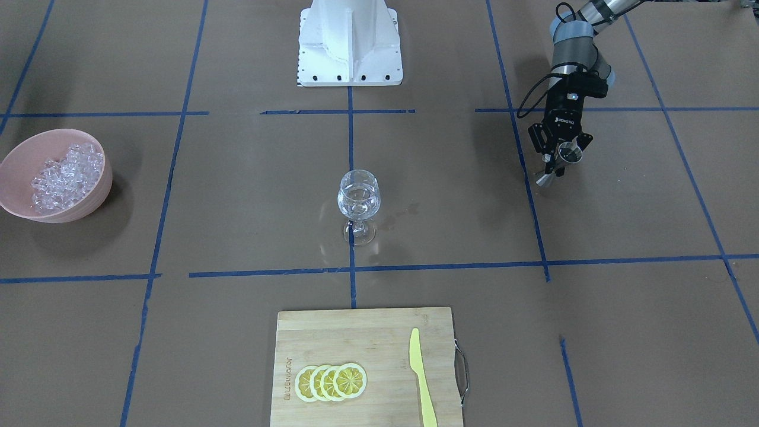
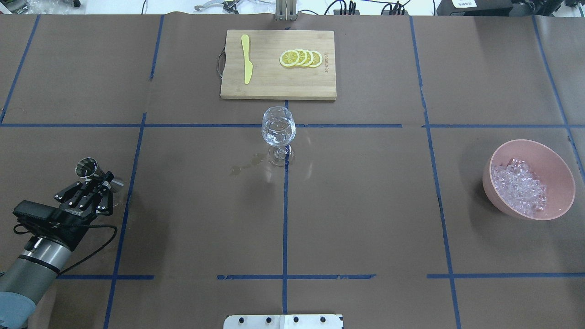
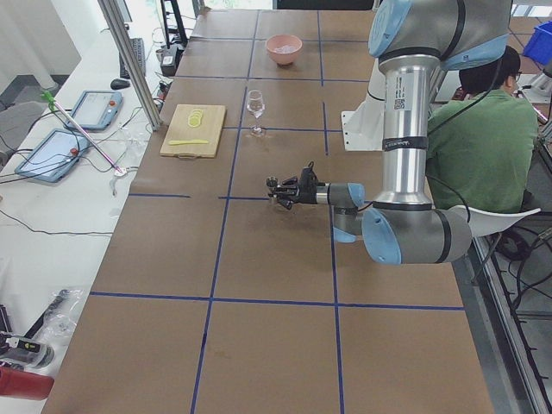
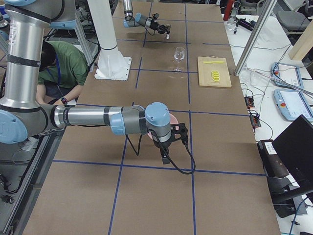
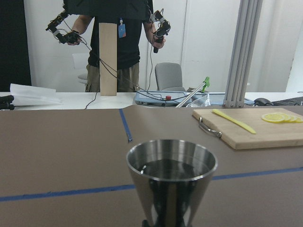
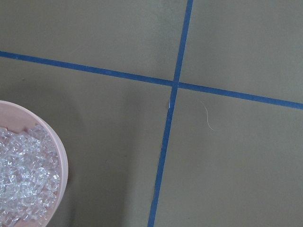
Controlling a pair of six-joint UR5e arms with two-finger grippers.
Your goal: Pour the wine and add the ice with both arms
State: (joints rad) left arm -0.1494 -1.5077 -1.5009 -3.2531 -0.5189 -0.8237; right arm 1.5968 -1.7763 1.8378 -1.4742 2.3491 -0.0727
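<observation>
Left tool [image 2: 101, 179]: was clamped on steel jigger [image 2: 86, 167], well apart from wine glass [image 2: 278, 130]. Right tool [image 4: 172, 133]: was wide open. Pour likely needed level carry, slow tilt over rim.

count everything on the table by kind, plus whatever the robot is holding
wine glass: 1
pink bowl: 1
heap of ice: 1
cutting board: 1
yellow knife: 1
lemon slices: 4
metal jigger, held in the left gripper: 1
total: 10
</observation>
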